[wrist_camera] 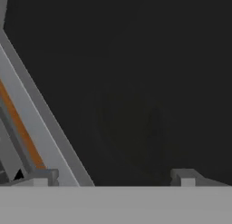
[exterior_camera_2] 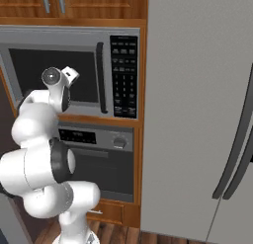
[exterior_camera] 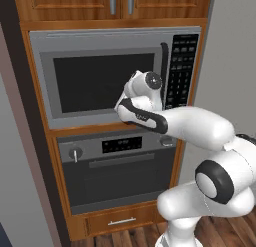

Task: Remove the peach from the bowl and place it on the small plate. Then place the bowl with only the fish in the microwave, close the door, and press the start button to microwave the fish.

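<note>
The microwave point(exterior_camera: 115, 76) sits built into the wooden cabinet column point(exterior_camera: 37, 141), its door point(exterior_camera: 102, 83) shut flush against the frame, with the dark vertical handle point(exterior_camera: 164, 73) beside the black keypad strip point(exterior_camera: 181, 71) at its right edge. The gripper point(wrist_camera: 113, 177) is close up against the dark window point(wrist_camera: 136, 82) near the door's lower right corner, its fingertips point(wrist_camera: 183, 175) set wide apart and holding nothing. Below the microwave is the knobbed wall oven point(exterior_camera: 117, 166), and a grey refrigerator point(exterior_camera_2: 197, 109) stands to the right of the column.
</note>
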Tool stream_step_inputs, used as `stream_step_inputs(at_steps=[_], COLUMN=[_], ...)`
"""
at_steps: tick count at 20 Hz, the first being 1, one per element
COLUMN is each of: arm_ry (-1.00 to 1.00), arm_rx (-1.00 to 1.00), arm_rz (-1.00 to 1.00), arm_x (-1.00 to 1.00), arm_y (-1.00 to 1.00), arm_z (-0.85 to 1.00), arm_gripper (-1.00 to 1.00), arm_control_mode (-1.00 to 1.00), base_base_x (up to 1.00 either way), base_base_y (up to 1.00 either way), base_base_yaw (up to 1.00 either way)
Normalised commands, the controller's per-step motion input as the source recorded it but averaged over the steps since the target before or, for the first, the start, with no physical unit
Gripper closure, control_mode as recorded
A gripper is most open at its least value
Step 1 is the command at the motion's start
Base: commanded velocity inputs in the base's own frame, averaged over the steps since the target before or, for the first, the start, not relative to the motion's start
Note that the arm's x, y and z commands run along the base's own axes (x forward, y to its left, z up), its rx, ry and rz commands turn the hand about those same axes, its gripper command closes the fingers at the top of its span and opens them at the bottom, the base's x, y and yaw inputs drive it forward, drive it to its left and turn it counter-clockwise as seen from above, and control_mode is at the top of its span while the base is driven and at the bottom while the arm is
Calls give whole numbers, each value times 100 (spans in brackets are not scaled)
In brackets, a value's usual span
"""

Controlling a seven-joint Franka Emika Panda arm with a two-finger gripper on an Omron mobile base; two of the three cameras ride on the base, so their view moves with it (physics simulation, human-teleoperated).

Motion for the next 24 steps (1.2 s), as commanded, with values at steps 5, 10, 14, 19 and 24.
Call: stream_step_inputs(at_steps=[5,10,14,19,24], arm_ry=[-2,-1,-3,-7,-14], arm_rx=[5,10,13,17,9], arm_rz=[0,0,-1,-1,3], arm_x=[42,-59,-100,-97,-20], arm_y=[-1,-52,-97,-100,-80], arm_z=[-38,-10,-6,-39,-32], arm_gripper=[-100,-100,-100,-100,-100], arm_control_mode=[-100,-100,-100,-100,-100], base_base_x=[0,0,0,0,0], base_base_y=[0,0,0,0,0], base_base_yaw=[0,0,0,0,0])
